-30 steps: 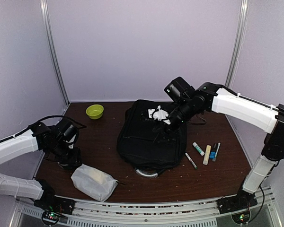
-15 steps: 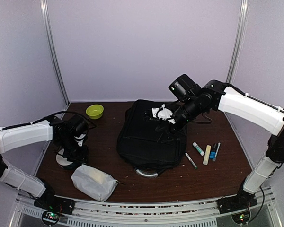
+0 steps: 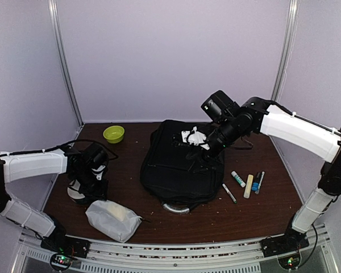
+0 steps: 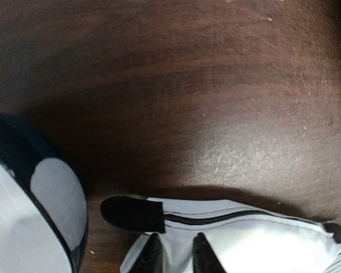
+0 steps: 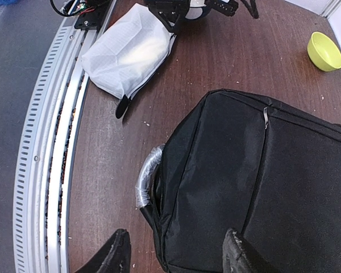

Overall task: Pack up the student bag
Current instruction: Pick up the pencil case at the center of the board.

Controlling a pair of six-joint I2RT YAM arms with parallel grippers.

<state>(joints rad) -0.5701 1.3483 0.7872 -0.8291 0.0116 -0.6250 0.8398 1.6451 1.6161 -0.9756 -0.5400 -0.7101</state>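
Observation:
The student bag (image 3: 182, 168) is a large black backpack lying flat in the middle of the table, its plastic-wrapped grey handle (image 3: 175, 208) toward the near edge. It fills the right wrist view (image 5: 261, 187), with the handle (image 5: 148, 176) at its left. My right gripper (image 3: 202, 151) hovers above the bag's far half, partly open and empty (image 5: 179, 250). My left gripper (image 3: 94, 190) is low at the near left, its fingers a small gap apart (image 4: 176, 253) over the zipper end of a white pouch (image 4: 244, 239), which lies near the front edge (image 3: 112, 219).
A round white and dark-rimmed thing (image 3: 75, 192) lies just left of my left gripper (image 4: 28, 210). A green bowl (image 3: 113, 134) sits at the back left. Several pens and markers (image 3: 247, 185) lie right of the bag. The white thing (image 3: 192, 136) over the bag's far end is part of my right gripper.
My left arm has come down and slightly right, close by the pouch's upper corner. My right gripper shifted slightly over the bag. The bag and pouch have not moved.

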